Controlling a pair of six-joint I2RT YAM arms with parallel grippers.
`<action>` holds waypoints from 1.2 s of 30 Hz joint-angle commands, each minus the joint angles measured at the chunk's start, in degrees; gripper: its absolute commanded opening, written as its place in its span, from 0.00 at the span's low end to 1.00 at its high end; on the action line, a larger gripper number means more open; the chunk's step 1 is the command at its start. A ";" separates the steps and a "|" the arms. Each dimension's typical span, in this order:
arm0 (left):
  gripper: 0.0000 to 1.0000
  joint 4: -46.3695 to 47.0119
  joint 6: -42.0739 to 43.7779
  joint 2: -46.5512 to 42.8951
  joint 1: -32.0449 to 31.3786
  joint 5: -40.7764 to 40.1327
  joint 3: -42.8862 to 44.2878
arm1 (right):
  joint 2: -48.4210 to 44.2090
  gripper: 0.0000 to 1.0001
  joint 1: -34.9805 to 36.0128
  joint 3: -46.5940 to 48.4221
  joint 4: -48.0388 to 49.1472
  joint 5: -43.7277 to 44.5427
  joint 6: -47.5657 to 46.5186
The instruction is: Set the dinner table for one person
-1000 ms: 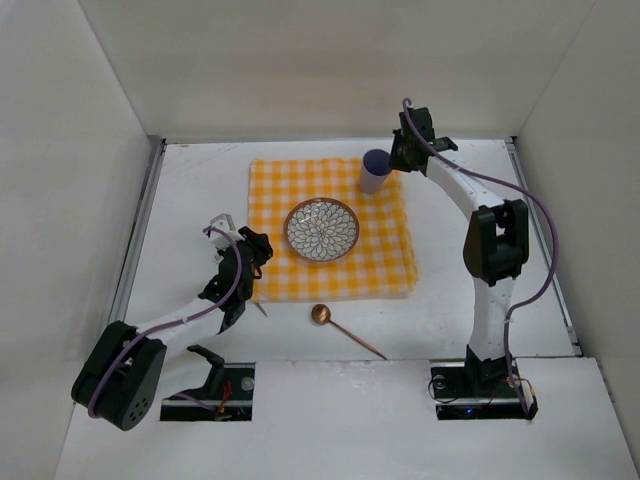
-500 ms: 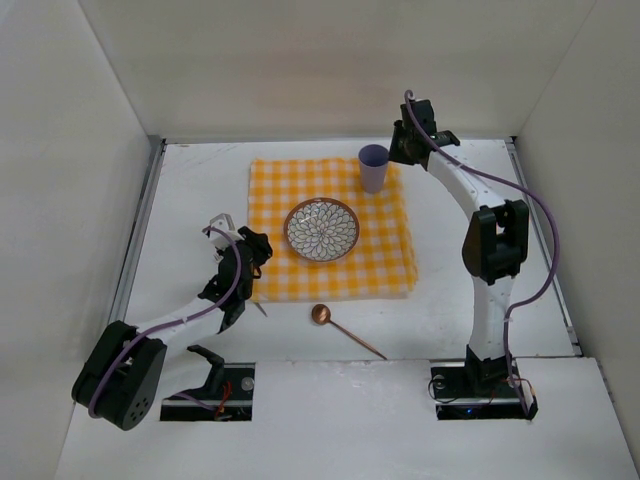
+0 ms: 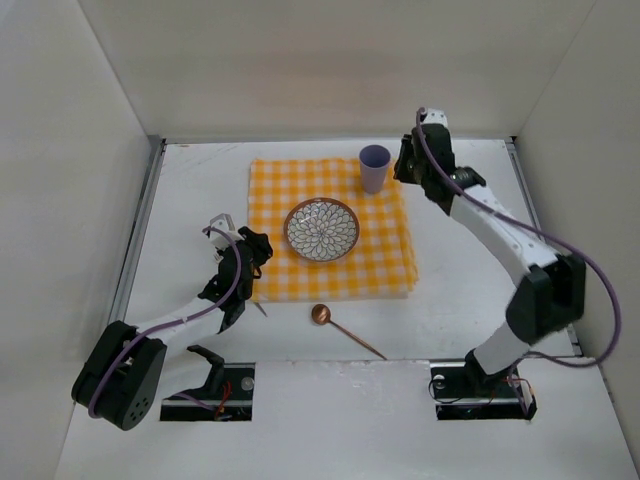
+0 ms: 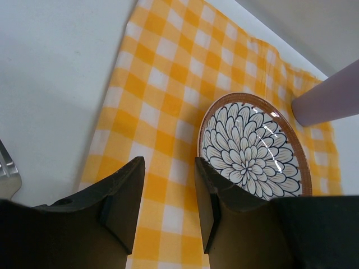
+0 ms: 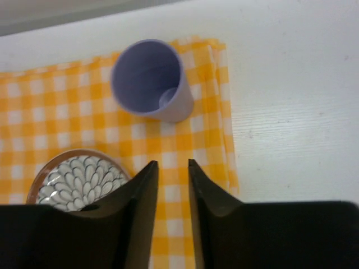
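A yellow-and-white checked cloth (image 3: 300,275) lies on the white dinner table (image 3: 470,290). On it rest a flower-patterned plate (image 3: 321,230) and, at the far right corner, an upright purple cup (image 3: 374,167). My right gripper (image 3: 402,168) hovers just right of the cup, open and apart from it; in the right wrist view its fingertips (image 5: 171,168) frame only cloth, with the cup (image 5: 148,78) ahead. My left gripper (image 3: 255,245) sits at the cloth's left edge, open and empty (image 4: 168,168). A copper spoon (image 3: 345,328) lies near the cloth's front edge.
A silver fork (image 3: 219,222) lies on the table left of the left gripper, its tines showing in the left wrist view (image 4: 8,176). White walls enclose the table on three sides, and metal rails (image 3: 140,230) run along its sides.
My right gripper opened and let go of the cup, which now stands alone on the cloth. The right arm drew back to the right. The left arm has not moved.
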 commanded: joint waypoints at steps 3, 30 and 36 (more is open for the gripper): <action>0.39 2.79 -0.58 -0.98 0.11 -0.28 -0.47 | -16.34 0.13 15.56 -21.18 15.71 0.29 -0.96; 0.39 2.17 0.12 -3.54 0.55 -0.98 -1.00 | -13.73 0.30 48.73 -42.31 2.53 -4.29 1.41; 0.39 2.17 0.04 -3.71 0.90 -1.07 -1.18 | -10.03 0.30 48.81 -42.23 2.27 -4.12 1.06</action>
